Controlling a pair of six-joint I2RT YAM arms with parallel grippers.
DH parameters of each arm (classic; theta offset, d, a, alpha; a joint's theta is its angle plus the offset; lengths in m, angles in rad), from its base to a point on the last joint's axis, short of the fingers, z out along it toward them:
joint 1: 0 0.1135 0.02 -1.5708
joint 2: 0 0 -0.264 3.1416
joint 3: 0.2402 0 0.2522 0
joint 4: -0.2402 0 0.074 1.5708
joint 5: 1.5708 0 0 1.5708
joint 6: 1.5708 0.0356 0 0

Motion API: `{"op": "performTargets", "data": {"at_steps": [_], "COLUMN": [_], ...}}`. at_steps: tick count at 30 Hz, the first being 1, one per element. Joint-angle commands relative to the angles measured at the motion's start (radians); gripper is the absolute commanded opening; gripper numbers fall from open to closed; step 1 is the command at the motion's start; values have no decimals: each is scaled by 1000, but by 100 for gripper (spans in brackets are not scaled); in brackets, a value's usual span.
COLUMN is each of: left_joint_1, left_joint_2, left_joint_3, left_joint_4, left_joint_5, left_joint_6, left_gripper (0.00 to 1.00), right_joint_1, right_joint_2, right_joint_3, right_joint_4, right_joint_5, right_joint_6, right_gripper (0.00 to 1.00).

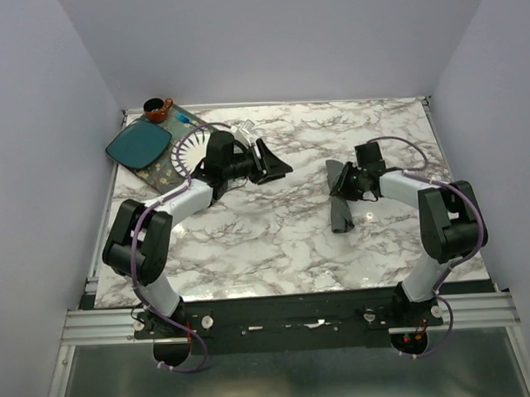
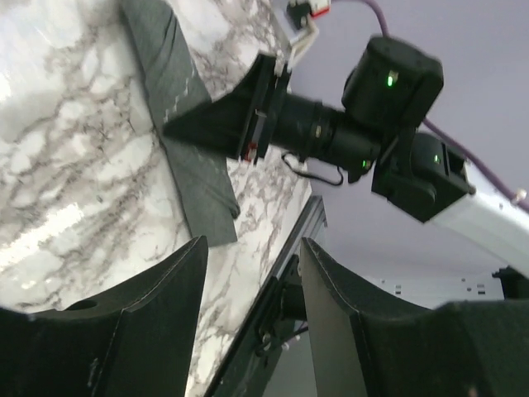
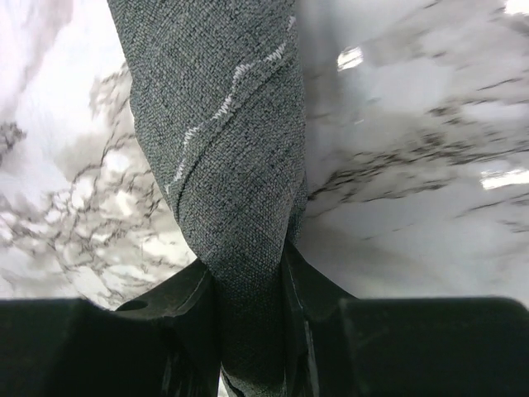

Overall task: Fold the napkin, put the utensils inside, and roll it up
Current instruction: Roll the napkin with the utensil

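**Securing the Roll: Right-Arm Grip on the Napkin**

**Status.** The napkin point(image 1: 340, 215) lies on the marble table point(image 1: 275, 242) at about 3 o'clock from the table centre. It is a narrow, bunched strip running roughly from 12 to 6 o'clock. The right gripper point(image 1: 341, 185) is clamped around its middle. The right wrist view shows cloth pinched tight between both fingers, with a stitched hem crossing the bundle. The left gripper point(image 2: 252, 244) stands part open and holds nothing. It hovers well apart from the napkin, toward 9 o'clock. The utensils are not visible in any view, so whether they lie inside the cloth cannot be told.

**Judgement.** The cloth is already narrow, so the task looks to be in its rolling stage.

**Procedure.**
1. Hold the clamp firm; soft weave slips under a loose pinch.
2. Turn the bundle along its long axis, low to the table, so the layers wrap evenly.
3. Bring the free left gripper in from 9 o'clock to pin the loose end at 6 o'clock.

**Caution.** Lifting one end high may let thin sticks slide out. Stay away from the white plate point(image 1: 187, 151) and teal plate point(image 1: 139, 144) at 10 o'clock.
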Motion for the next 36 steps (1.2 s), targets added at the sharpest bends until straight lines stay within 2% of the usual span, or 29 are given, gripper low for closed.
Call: {"op": "performTargets", "data": {"at_steps": [1,6,9,17,21,30,36], "left_joint_1": [-56,-83,-92,-93,-95,-109,-138], "left_joint_2": [-59,-70,-73,-35,-12,22,108], "left_joint_3": [-73,-96,-102,-92,-70,-73,3], "left_joint_4": [66,97,115,137,135,171,195], "left_joint_5": [53,69,79,79,81,116,112], "left_joint_6": [-39,-52,-65,-72,-74,-75,-94], "left_gripper": [58,58,58,58,58,57,56], "right_joint_1": [-74,-111,-151,-180,-177,-50,44], "right_joint_2": [56,59,81,208,167,-71,-91], "right_joint_3": [37,91,135,281,235,-125,-182], "right_joint_4": [-20,-41,-44,-84,-69,87,109], "right_joint_5": [-58,-56,-131,-188,-193,-228,-203], "right_joint_6": [73,112,132,104,78,170,156], "right_gripper": [34,35,36,32,32,34,35]}}
